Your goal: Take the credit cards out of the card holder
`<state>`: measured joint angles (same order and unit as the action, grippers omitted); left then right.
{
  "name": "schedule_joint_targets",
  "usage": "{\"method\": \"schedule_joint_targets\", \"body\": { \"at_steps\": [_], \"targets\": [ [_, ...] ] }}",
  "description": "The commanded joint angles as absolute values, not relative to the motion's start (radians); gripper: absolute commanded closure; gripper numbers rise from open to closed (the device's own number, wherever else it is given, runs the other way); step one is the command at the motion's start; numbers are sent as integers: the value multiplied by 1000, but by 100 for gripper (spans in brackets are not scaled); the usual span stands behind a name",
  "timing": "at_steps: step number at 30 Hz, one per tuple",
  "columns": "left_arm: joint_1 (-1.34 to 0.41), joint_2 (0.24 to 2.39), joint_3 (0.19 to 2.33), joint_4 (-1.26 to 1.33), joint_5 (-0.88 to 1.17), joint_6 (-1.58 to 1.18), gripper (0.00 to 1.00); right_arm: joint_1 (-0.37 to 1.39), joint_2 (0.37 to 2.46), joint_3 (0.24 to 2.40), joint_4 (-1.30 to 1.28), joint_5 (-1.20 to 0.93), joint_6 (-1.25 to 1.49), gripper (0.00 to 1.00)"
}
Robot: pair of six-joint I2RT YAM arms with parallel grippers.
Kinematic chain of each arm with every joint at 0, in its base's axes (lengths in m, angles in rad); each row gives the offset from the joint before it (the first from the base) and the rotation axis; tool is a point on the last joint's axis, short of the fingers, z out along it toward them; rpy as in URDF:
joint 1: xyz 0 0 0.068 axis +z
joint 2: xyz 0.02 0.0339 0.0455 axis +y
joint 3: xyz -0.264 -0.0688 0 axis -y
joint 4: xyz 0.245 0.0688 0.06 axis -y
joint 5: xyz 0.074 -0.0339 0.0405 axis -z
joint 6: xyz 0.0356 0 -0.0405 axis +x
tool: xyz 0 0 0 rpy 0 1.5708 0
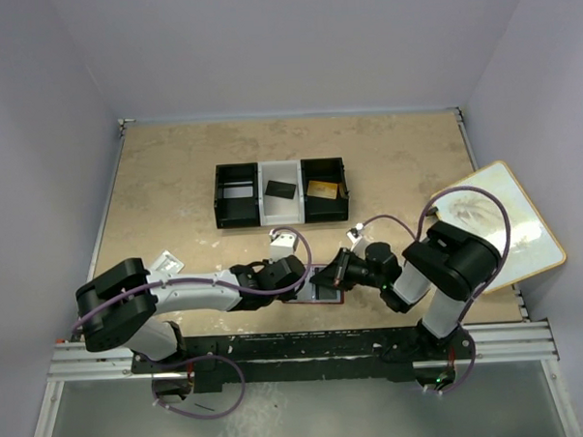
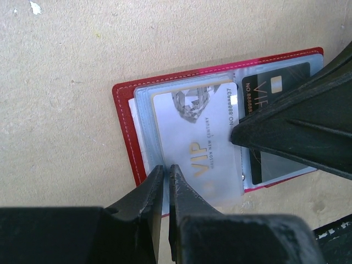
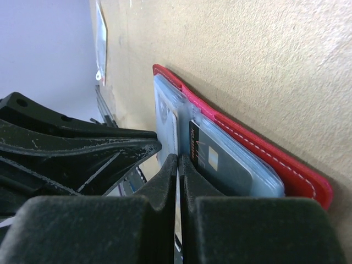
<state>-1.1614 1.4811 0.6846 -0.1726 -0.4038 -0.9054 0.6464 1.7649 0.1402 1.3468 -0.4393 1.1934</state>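
1. Lying open and flat on the table (image 2: 66,66), the card holder (image 2: 124,126) sits near the front edge, between the two arms.
2. The left gripper (image 2: 166,171) has its fingers pressed together. The tips are inside the holder's red border, at the outer edge of the white card (image 2: 192,143), which is in a clear sleeve. Whether they pinch anything cannot be told.
3. The right gripper (image 3: 179,160) also has its fingers pressed together. Its tip is at the fold between the two halves, against the white card's inner edge. The black card (image 2: 286,77) lies just beside it in the other half.
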Motion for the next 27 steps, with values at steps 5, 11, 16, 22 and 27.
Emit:
{"method": "schedule_joint_targets", "body": {
  "at_steps": [5, 11, 16, 22, 27],
  "targets": [
    [-1166, 1544, 663, -255, -398, -906, 96, 662, 1586, 150, 1163, -476, 1150, 100],
    [-1166, 1539, 658, -260, -403, -914, 97, 642, 1545, 97, 1163, -463, 1165, 100],
    [-1166, 1531, 660, -266, -409, -916, 97, 625, 1487, 81, 1125, -466, 1156, 100],
    [-1166, 1525, 657, -269, -411, -920, 97, 612, 1378, 83, 980, -444, 1128, 100],
    [-1166, 1518, 649, -254, -410, -925, 97, 624, 1304, 96, 897, -435, 1100, 98]
  ]
}}
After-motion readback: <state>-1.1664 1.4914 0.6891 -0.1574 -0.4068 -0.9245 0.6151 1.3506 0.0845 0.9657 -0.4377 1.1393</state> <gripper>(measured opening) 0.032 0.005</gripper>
